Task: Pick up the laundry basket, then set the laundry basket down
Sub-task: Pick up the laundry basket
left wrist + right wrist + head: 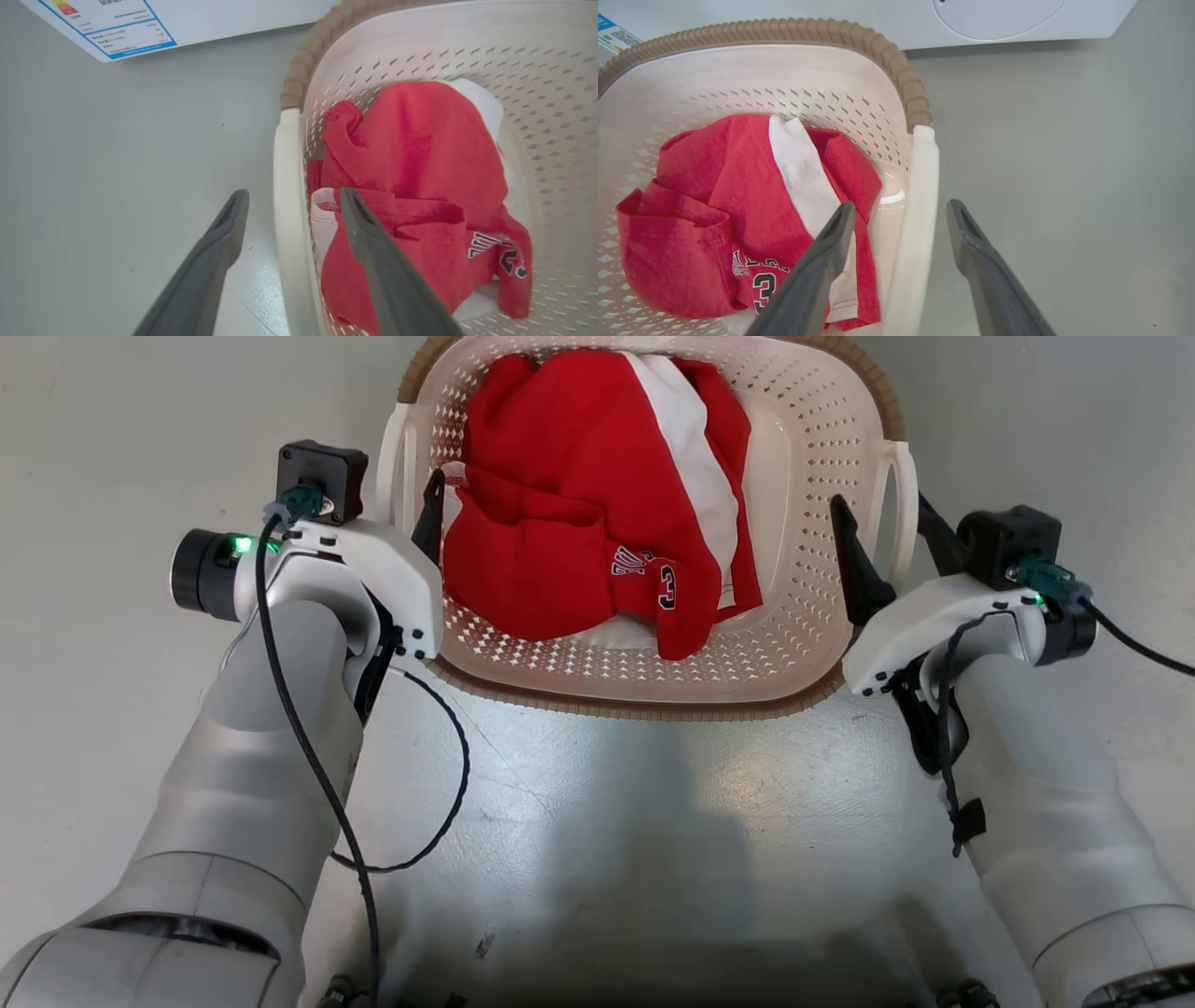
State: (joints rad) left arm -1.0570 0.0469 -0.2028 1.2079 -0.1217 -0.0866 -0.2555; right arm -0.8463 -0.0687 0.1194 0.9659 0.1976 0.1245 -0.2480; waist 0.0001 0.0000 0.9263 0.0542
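The laundry basket (pixel 812 457), a cream-white perforated plastic tub with rounded corners and brown woven-look rim trim, occupies the upper centre of the head view, its far edge cut off by the top of the frame. One white loop handle (pixel 397 457) stands on its left side and a second white loop handle (pixel 904 513) on its right side. Inside lies a crumpled red and white garment (pixel 579 476) with dark printed lettering and the numeral 3.

My left gripper (pixel 294 193) straddles the left handle. In the left wrist view, one dark finger is outside the basket over the floor and the other is inside, above the garment. The fingers are spread wide, with the handle bar between them. I cannot tell whether either finger touches the bar.

My right gripper (pixel 901 206) straddles the right handle in the same way. In the right wrist view, one finger is inside over the garment and the other is outside. These fingers are also spread wide, not clamped.

My two pale grey forearms enter from the lower corners of the head view. A black cable (pixel 308 756) runs along the left one.

A glossy grey floor (pixel 653 821) fills the lower centre of the head view. A white appliance (pixel 1017 14) lies along the top of the right wrist view, beyond the basket. It carries a blue-bordered label (pixel 126 32), at the upper left of the left wrist view.
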